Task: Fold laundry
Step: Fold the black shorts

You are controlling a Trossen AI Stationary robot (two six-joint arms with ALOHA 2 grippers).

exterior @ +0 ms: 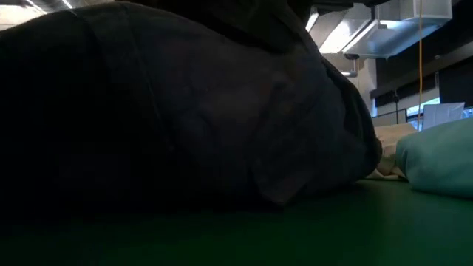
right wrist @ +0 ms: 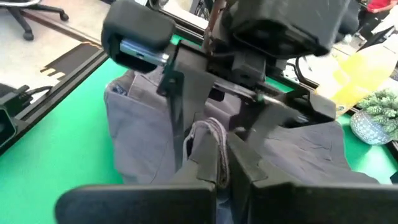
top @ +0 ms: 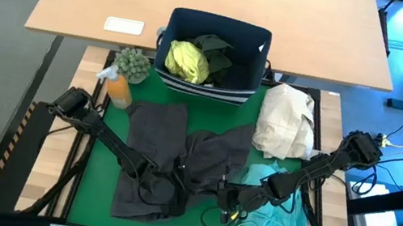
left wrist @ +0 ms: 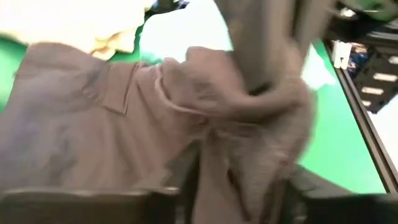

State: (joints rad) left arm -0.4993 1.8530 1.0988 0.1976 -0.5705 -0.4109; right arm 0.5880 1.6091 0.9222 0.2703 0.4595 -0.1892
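navy bin (top: 255, 50) holds yellow-green shirt (top: 187, 60) & dark garment (top: 215, 54).

The grey garment (top: 153, 154) is soft matt woven cloth, creased, with stitched seams. The turquoise garment (top: 274, 220) is smooth matt cloth; the cream bundle (top: 286, 121) is a crumpled, slightly coarser fabric. The yellow-green shirt (top: 187, 60) lies as limp cloth in the fabric bin (top: 253, 76). The surface (top: 96, 177) has a flat, matt green covering with pale wood at its edges. The left hand (right wrist: 211, 146) is dark hard plastic with a dull sheen. The bottle (top: 118, 89) looks like translucent orange plastic.
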